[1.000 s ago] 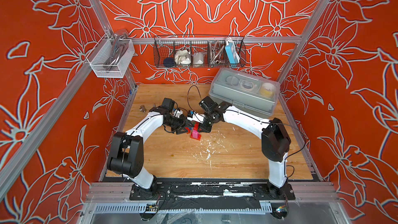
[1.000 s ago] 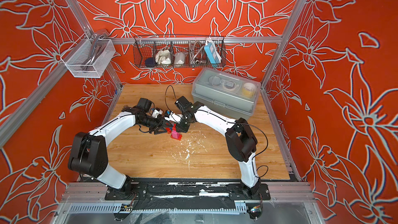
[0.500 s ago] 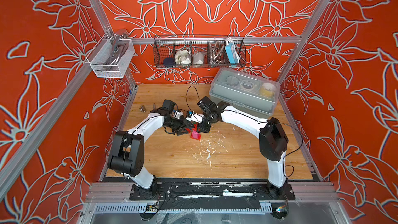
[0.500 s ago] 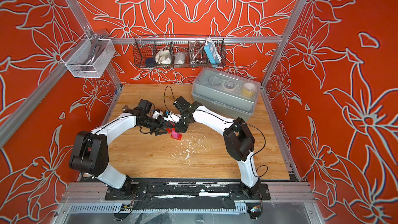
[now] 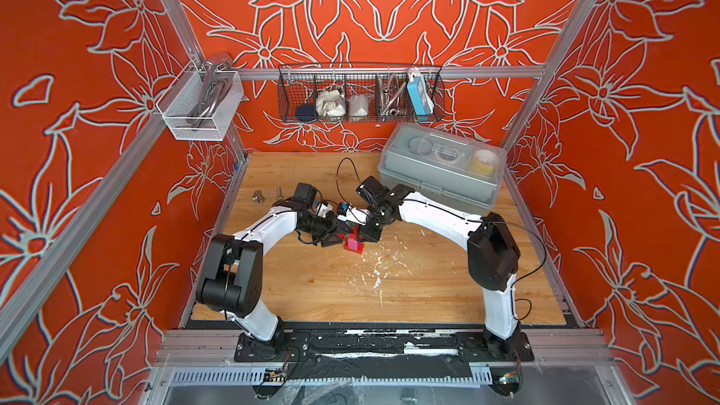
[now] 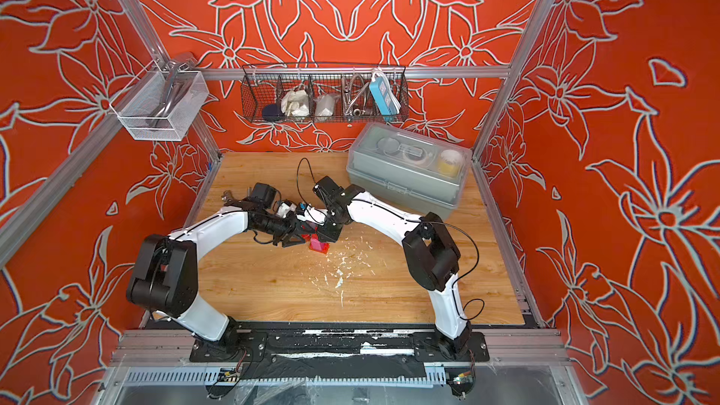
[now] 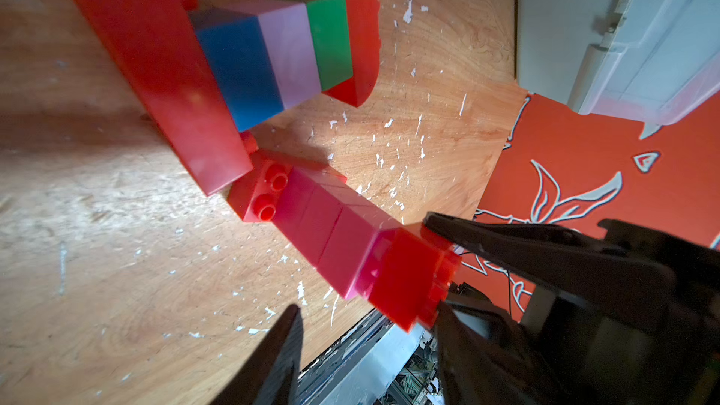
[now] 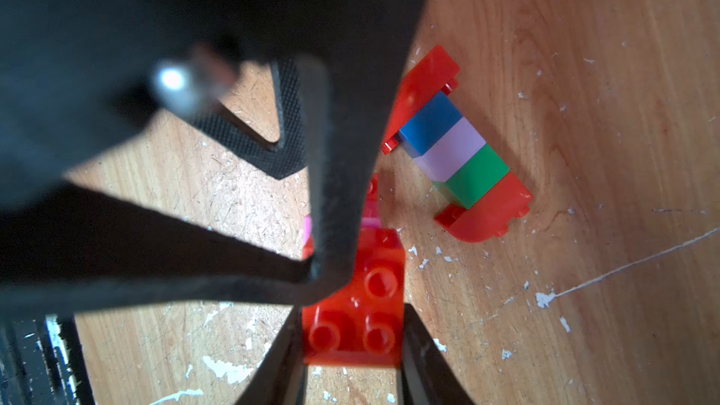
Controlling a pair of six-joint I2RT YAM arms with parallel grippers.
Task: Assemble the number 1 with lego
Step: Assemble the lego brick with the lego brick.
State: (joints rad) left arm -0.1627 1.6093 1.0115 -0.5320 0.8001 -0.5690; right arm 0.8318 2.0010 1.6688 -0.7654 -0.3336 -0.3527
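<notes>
Filling the centre of a top view, the wooden table [image 5: 428, 290] carries a grey lidded box [image 5: 440, 177] at its upper right. At mid-frame sits the lego [image 5: 353, 245]. The right gripper [image 8: 352, 325] is clamped on the red top brick [image 8: 374, 282] of an upright pink stack [image 7: 331, 235]. The left gripper [image 8: 300, 224] has its jaws apart, one finger [image 8: 331, 208] laid against that brick (whether it presses, I cannot tell). Just beside the stack, a red-blue-lilac-green row [image 8: 452, 150] lies flat on the wood.
</notes>
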